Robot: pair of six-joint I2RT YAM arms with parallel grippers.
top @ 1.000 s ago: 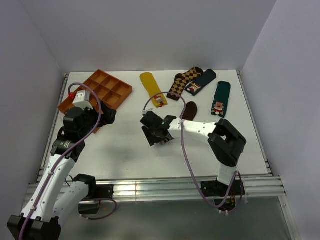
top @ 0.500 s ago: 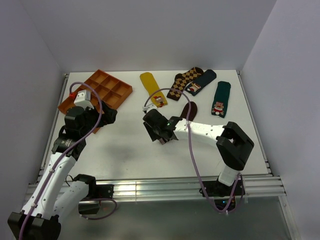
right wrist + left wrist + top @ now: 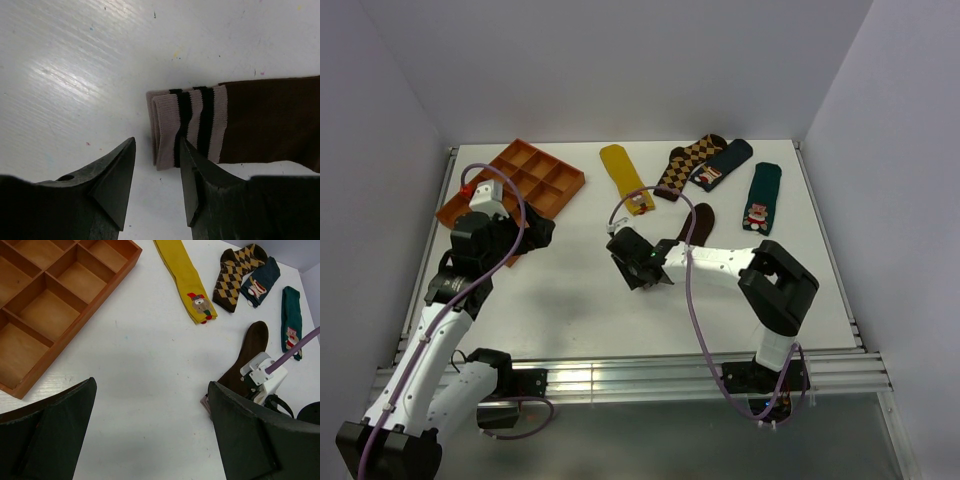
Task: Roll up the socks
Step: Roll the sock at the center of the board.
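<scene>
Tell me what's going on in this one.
The right gripper is down at the table, jaws open around the striped cuff of the dark brown sock, which lies flat and is not yet rolled. The left gripper hangs open and empty by the wooden tray. Other socks lie farther back.

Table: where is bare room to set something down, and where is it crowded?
Widest bare patch: table between the wooden tray, the yellow sock and the right gripper. Another lies near the front edge. Crowded: far right, around the diamond sock, dark blue sock, green sock and brown sock.
</scene>
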